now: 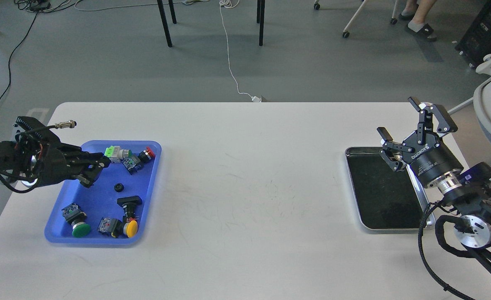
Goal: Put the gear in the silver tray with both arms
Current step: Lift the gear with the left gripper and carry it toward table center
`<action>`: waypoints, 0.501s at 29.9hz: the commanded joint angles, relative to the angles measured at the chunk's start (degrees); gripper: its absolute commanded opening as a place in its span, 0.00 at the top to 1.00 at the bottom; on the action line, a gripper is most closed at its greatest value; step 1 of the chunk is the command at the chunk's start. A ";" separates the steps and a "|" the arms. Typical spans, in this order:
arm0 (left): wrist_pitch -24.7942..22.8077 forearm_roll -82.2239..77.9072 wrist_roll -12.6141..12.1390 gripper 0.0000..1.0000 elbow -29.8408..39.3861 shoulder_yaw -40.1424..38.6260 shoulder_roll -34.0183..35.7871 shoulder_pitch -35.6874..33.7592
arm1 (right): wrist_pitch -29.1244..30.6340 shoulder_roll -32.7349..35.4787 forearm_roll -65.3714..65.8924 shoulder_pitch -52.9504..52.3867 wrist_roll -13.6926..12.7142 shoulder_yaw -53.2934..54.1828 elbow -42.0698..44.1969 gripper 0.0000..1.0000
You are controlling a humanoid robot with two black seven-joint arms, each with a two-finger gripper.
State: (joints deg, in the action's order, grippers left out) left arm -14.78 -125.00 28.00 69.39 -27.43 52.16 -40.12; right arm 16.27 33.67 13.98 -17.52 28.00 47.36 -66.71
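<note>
Here the small black round gear [117, 188] lies in the blue plastic tray [153, 183], just beside the left end effector [96, 170], whose finger gap I cannot tell. Crowding button switches [128, 156] may snag it. The right end effector [412, 129] hangs spread over the shiny silver tray [360, 210], well apart across the bench [249, 187].

- Silver tray [350, 187]: polished metal rim, dark reflective floor.
- Blue tray [147, 189], well apart from the silver tray: smooth plastic with a soft sheen.
- Table [245, 175] beneath the silver tray: matt white, finely scuffed.
- Right gripper [409, 129] above the silver tray: matt black, white lettering; bright metal wrist ring [448, 183].
- Gear [118, 188] in the blue tray: black; finish cannot be told.
</note>
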 commanded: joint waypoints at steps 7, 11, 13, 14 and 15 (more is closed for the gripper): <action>-13.22 0.00 0.00 0.85 11.65 0.36 -10.30 -8.83 | -0.36 2.27 0.08 -2.24 0.00 0.63 -3.59 0.01; -13.22 0.00 0.00 0.85 11.21 2.99 -16.45 -11.55 | -0.62 4.56 0.00 -5.76 0.00 0.45 -5.71 0.01; -13.22 0.00 0.00 0.85 10.68 5.71 -19.88 -13.92 | -0.71 5.70 0.00 -8.04 0.00 0.11 -6.15 0.01; -13.22 0.00 0.00 0.85 9.99 7.90 -21.90 -15.15 | -0.71 6.32 0.00 -9.44 0.00 -0.24 -6.15 0.01; -13.22 0.00 0.00 0.85 9.02 10.10 -23.75 -16.38 | -0.71 6.76 0.00 -10.50 0.00 -0.68 -6.24 0.01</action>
State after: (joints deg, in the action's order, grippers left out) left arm -27.99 -125.00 27.99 80.11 -22.31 33.28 -53.42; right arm 15.62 39.02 14.02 -24.99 28.00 47.54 -72.62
